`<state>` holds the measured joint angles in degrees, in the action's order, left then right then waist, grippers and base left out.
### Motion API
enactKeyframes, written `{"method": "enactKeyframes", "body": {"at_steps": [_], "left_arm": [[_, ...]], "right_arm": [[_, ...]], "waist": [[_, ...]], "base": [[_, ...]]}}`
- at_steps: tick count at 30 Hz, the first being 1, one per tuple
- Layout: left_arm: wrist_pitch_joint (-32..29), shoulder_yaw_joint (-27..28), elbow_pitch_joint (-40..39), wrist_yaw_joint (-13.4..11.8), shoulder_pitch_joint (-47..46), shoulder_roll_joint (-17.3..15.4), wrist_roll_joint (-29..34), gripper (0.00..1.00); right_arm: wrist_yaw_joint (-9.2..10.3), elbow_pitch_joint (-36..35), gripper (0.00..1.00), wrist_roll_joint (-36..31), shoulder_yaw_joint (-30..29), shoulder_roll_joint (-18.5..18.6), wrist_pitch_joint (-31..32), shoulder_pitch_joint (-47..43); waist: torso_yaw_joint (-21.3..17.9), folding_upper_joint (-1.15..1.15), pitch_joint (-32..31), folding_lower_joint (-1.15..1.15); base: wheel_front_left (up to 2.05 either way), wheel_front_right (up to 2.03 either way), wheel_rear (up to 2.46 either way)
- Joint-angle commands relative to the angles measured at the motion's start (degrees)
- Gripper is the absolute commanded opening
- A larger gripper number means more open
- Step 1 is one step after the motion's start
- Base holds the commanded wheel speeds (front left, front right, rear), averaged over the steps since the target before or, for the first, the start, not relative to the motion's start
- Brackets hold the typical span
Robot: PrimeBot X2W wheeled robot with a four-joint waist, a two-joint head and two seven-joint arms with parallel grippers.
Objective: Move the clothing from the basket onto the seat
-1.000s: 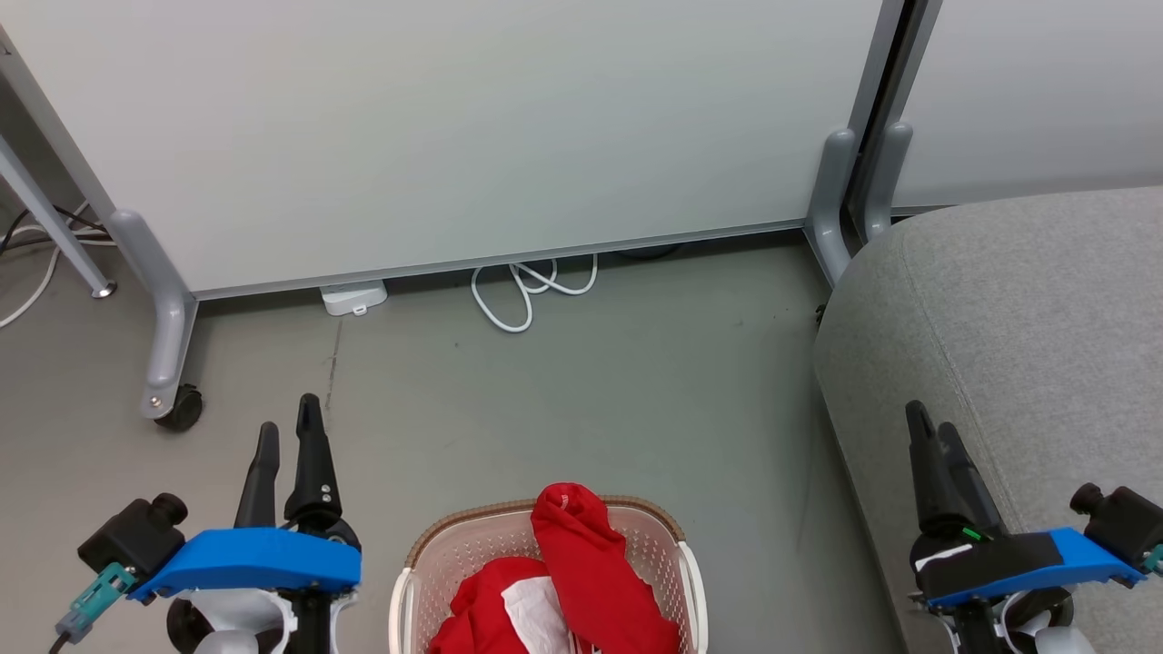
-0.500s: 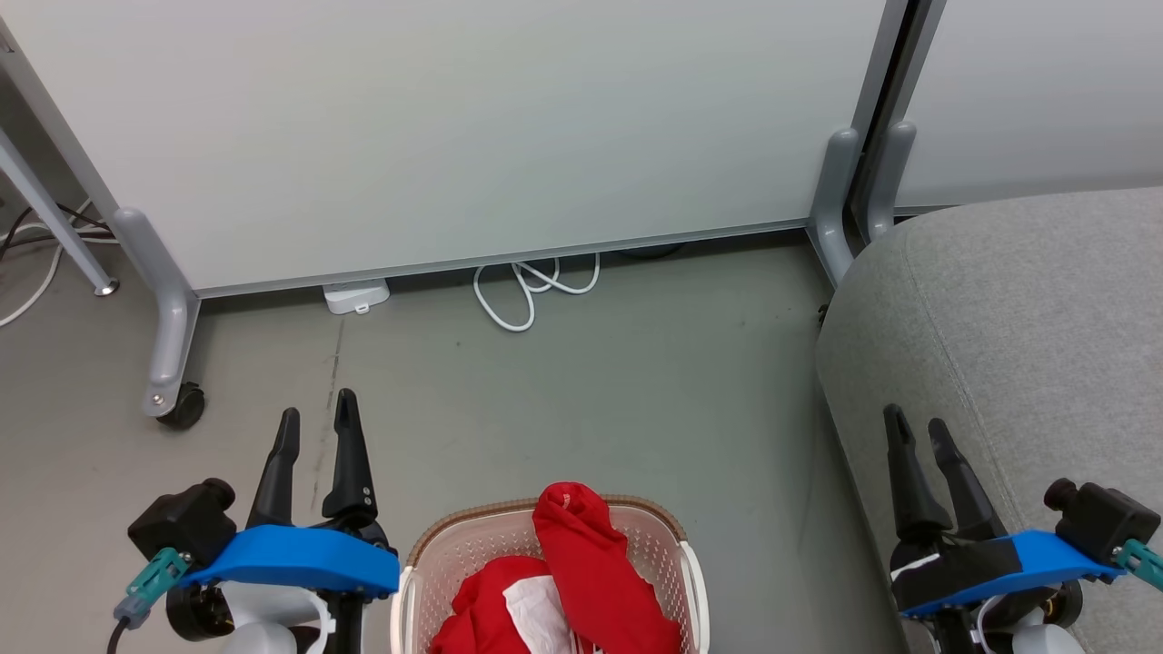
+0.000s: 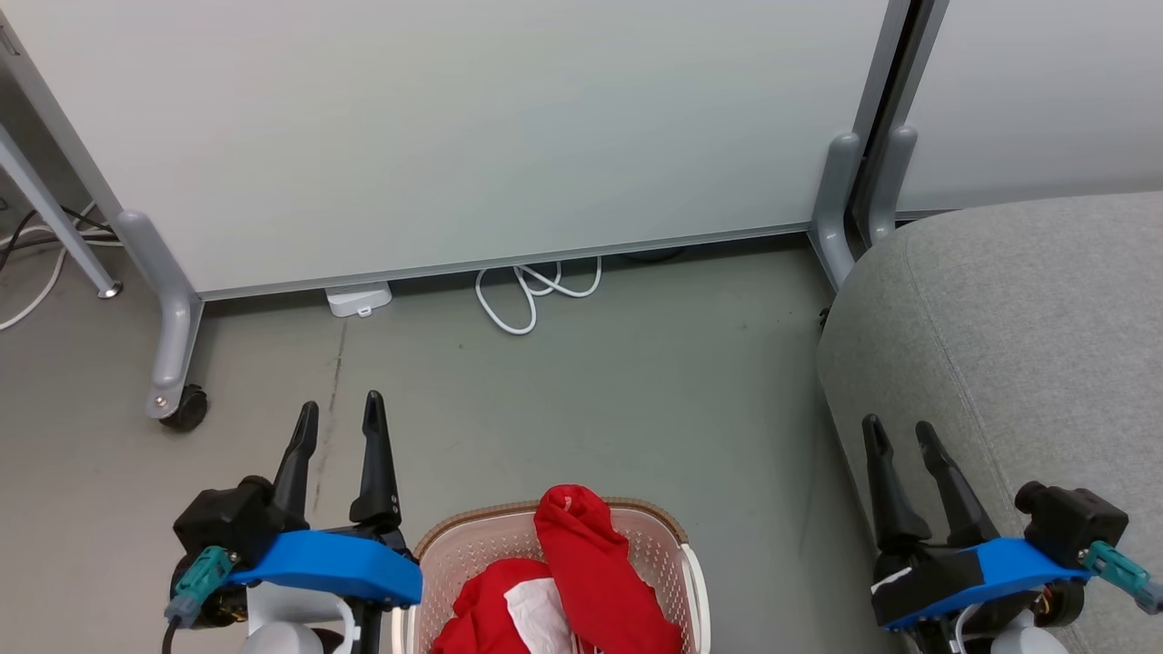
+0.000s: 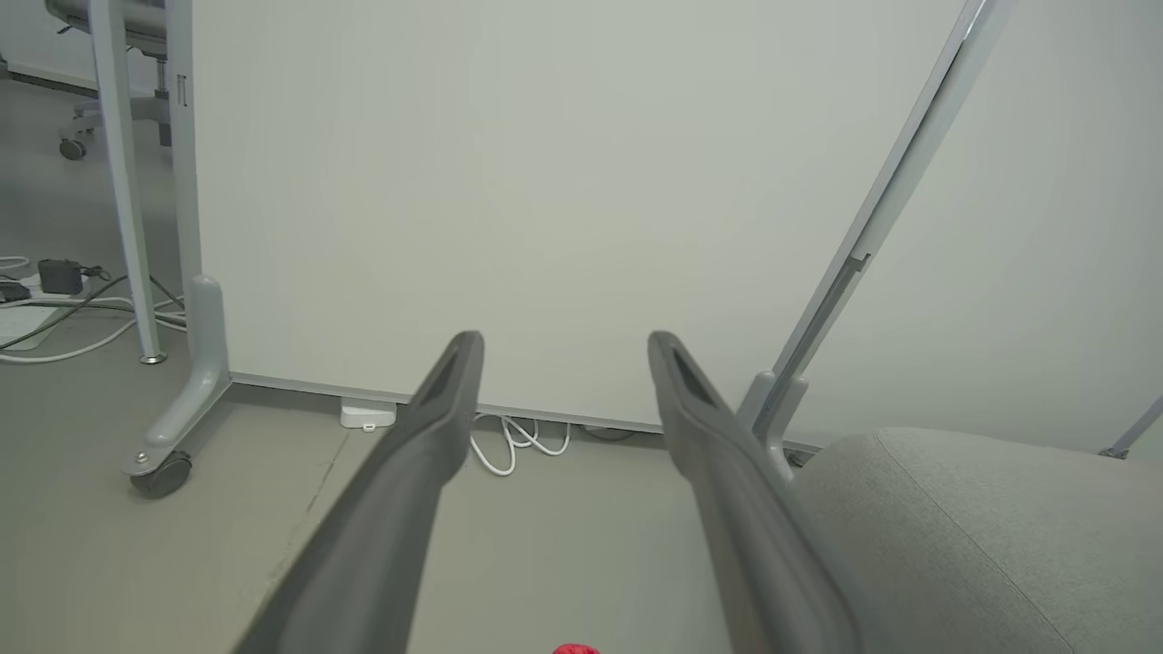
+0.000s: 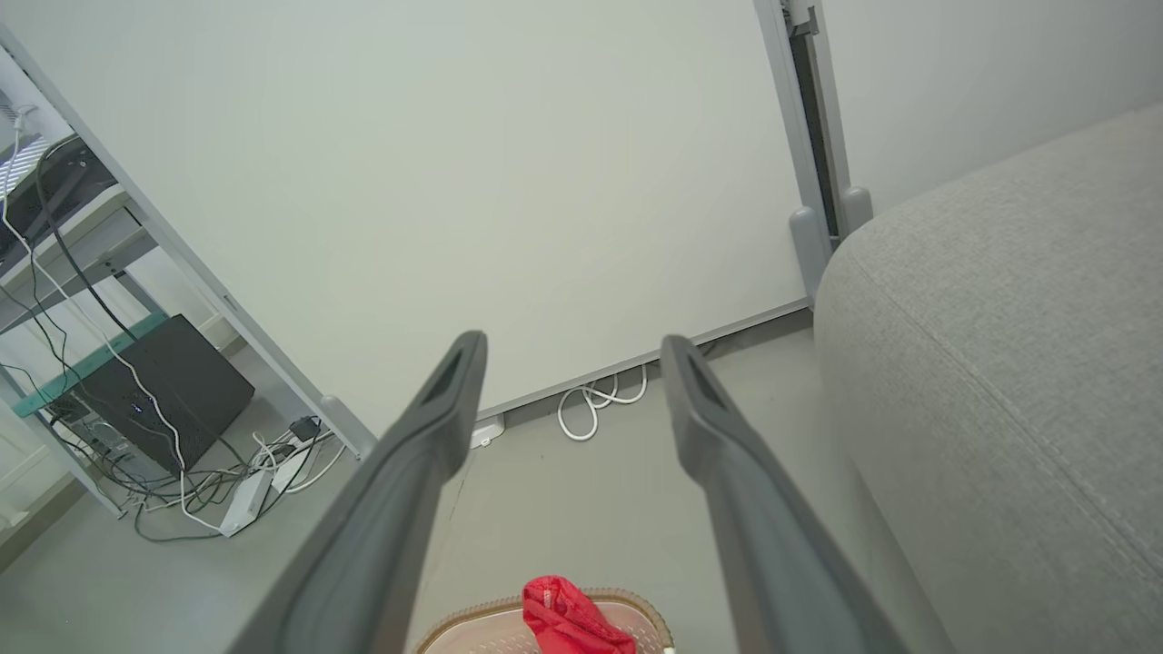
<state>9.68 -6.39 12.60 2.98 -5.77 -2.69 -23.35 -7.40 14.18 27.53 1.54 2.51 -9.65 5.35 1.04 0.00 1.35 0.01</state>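
Note:
The red clothing (image 3: pixel 581 581) with a white panel is heaped in the cream basket (image 3: pixel 459 549) at the bottom middle of the head view; one red piece stands up over its brown rim. Its red tip also shows in the left wrist view (image 4: pixel 574 649) and, with the basket rim (image 5: pixel 472 627), in the right wrist view (image 5: pixel 568 618). The grey seat (image 3: pixel 1018 327) fills the right side. My left gripper (image 3: pixel 341 413) is open, left of the basket. My right gripper (image 3: pixel 899 434) is open over the seat's left edge. Both hold nothing.
A pale grey wheeled partition panel (image 3: pixel 454 136) stands behind, with a castor (image 3: pixel 186 409) at the left and legs (image 3: pixel 836 200) by the seat. A white cable (image 3: pixel 527 291) and a white adapter (image 3: pixel 357 298) lie on the floor beneath it. A rack with cables (image 5: pixel 109 400) stands at the left.
Both grippers have shifted inward toward the basket, the left one rightward, the right one leftward. Both remain open. The clothing and basket have not moved.

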Motion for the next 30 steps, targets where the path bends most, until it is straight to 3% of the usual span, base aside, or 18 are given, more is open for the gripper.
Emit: {"method": "enactKeyframes", "body": {"at_steps": [1,19,30], "left_arm": [[0.5,-0.4,-0.3,-0.3,-1.2,-0.3,1.6,1.00],[2.8,-2.4,0.7,-0.5,-0.6,-0.4,10.9,1.00],[4.1,-2.7,2.1,0.9,-0.8,-0.3,14.1,1.00]], "right_arm": [[-0.10,-0.1,1.00,-1.4,0.3,0.4,-0.5,0.8],[-0.12,0.9,1.00,-10.6,1.5,0.5,-2.8,0.7],[-0.13,1.8,1.00,-15.5,2.1,0.5,-4.1,0.7]], "waist": [[0.0,0.00,0.0,-0.01],[0.4,0.00,-0.4,-0.01],[0.5,0.00,-0.4,-0.01]], "base": [[0.00,0.00,0.00],[0.00,0.00,0.00],[0.00,0.00,0.00]]}}
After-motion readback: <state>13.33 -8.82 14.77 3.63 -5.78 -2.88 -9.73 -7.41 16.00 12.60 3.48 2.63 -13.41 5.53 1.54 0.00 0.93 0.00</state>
